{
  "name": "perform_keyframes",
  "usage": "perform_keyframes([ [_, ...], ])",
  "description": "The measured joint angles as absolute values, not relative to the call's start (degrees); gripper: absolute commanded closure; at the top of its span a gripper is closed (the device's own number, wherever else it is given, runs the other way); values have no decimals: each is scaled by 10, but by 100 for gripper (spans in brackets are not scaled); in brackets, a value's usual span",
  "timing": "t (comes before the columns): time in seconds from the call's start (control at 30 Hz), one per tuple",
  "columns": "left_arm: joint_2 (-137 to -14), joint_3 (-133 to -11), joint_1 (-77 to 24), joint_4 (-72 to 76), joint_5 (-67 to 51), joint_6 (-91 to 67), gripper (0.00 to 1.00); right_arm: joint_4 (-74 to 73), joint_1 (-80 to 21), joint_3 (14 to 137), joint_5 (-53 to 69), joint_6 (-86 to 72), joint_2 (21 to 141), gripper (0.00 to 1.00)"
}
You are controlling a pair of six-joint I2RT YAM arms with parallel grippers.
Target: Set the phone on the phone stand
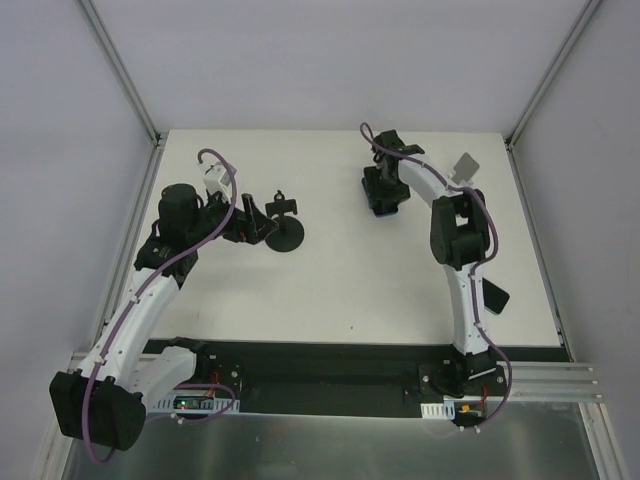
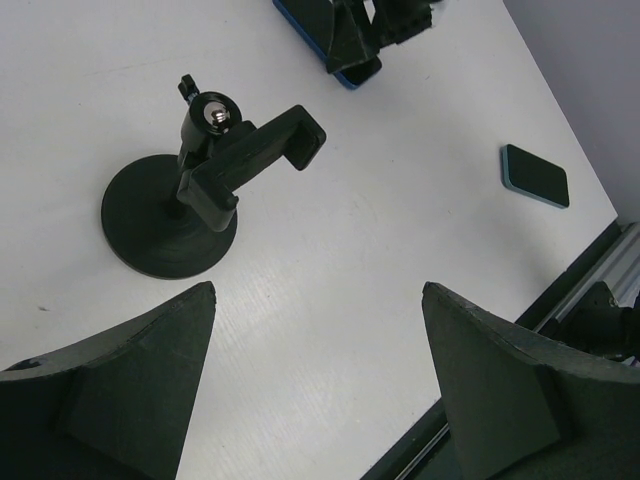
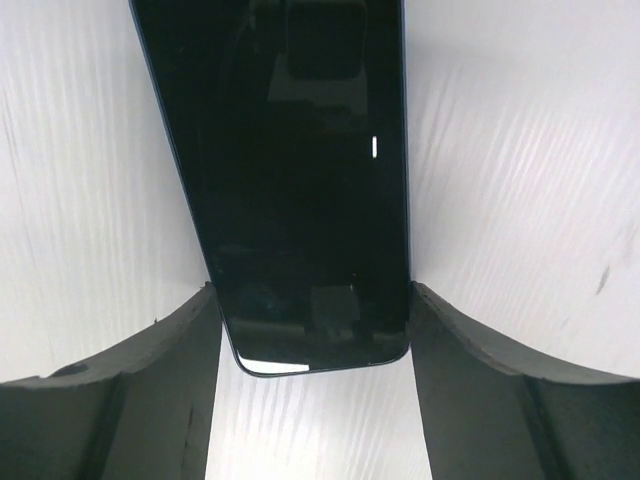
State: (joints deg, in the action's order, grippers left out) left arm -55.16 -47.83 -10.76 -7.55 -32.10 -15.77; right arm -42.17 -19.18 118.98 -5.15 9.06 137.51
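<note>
The phone [image 3: 300, 180], black with a dark blue rim, lies at the far middle right of the table [image 1: 350, 290]. My right gripper [image 3: 312, 300] is over its near end, with a finger pressed against each long edge. The top view shows this gripper [image 1: 382, 200] covering most of the phone [image 1: 380, 212]. The phone stand [image 2: 170, 220] has a round black base and an upright clamp arm [image 2: 255, 155]. It stands left of centre [image 1: 285, 235]. My left gripper [image 2: 318, 300] is open and empty, just left of the stand in the top view [image 1: 258, 222].
A second dark phone with a teal rim [image 2: 535, 175] lies near the right arm [image 1: 493, 296]. A small silver metal stand [image 1: 466, 166] sits at the far right. White walls enclose the table on three sides. A black strip runs along the near edge.
</note>
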Motion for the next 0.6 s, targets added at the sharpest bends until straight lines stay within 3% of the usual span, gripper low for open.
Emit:
perform_keyframes([
  [0.1,-544,-478,-108,-75,-321,-158,17,-409,-210,1081,-52,73,1309,72],
  [0.17,-541,-478,-108,-75,-321,-158,17,-393,-224,1011,-53,58,1266,66],
  [0.2,-540,-478,-108,-75,-321,-158,17,-387,-232,975,-52,50,1244,53],
  [0.27,-538,-478,-108,-75,-321,-158,17,-367,-247,903,-52,36,1200,43],
  [0.3,-538,-478,-108,-75,-321,-158,17,-358,-258,857,-52,26,1171,32],
  [0.4,-536,-478,-108,-75,-321,-158,18,-338,-281,770,-51,10,1113,18],
  [0.6,-535,-478,-108,-75,-321,-159,18,-324,-304,741,-56,27,1094,12],
])
